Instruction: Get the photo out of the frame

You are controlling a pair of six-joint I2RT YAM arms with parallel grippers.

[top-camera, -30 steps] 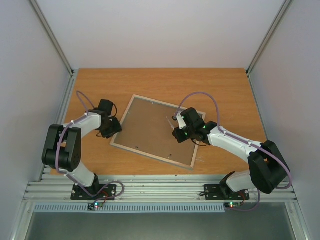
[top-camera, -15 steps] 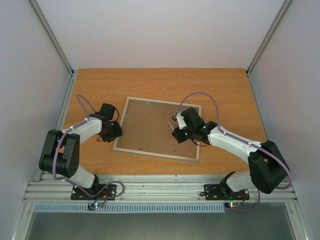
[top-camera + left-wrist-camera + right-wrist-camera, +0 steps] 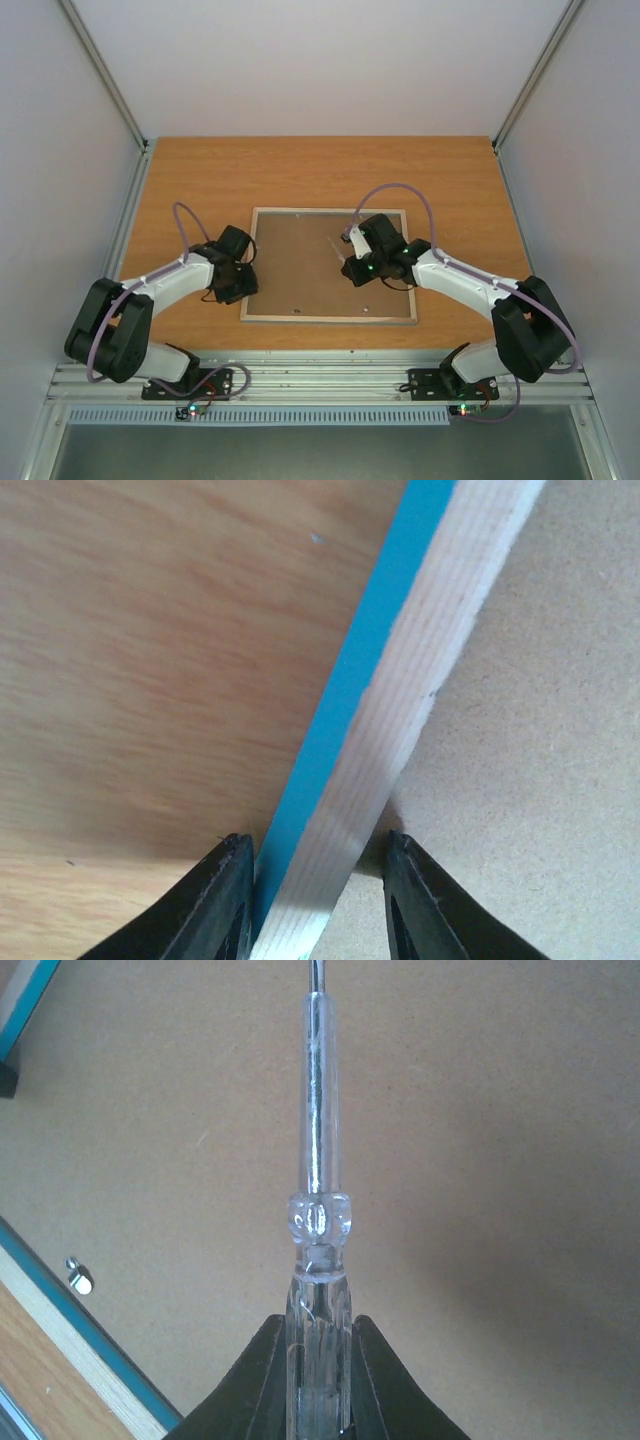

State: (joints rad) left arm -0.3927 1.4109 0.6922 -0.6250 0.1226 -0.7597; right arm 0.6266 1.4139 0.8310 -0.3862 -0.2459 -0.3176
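The frame point(image 3: 330, 319) lies face down on the table, square to its front edge, with a brown backing board point(image 3: 310, 265) filling it. The photo is hidden under that board. My left gripper point(image 3: 243, 285) sits astride the frame's left rail. In the left wrist view the pale wood and turquoise rail point(image 3: 400, 680) runs between the fingers, and the left gripper point(image 3: 318, 845) is shut on it. My right gripper point(image 3: 357, 263) hovers over the board's right half. It point(image 3: 320, 1325) is shut on a clear-handled screwdriver point(image 3: 318, 1160) whose shaft points away over the board.
A small metal retaining tab point(image 3: 78, 1278) sits on the board beside the frame's blue inner edge point(image 3: 90, 1330). Bare orange-brown tabletop point(image 3: 200, 180) surrounds the frame. Grey walls and metal rails close the table in on three sides.
The frame has turned from a tilted lie to square with the table edge. The left gripper moved toward me and to the right with its left rail, jaws narrowing. The right gripper barely moved.
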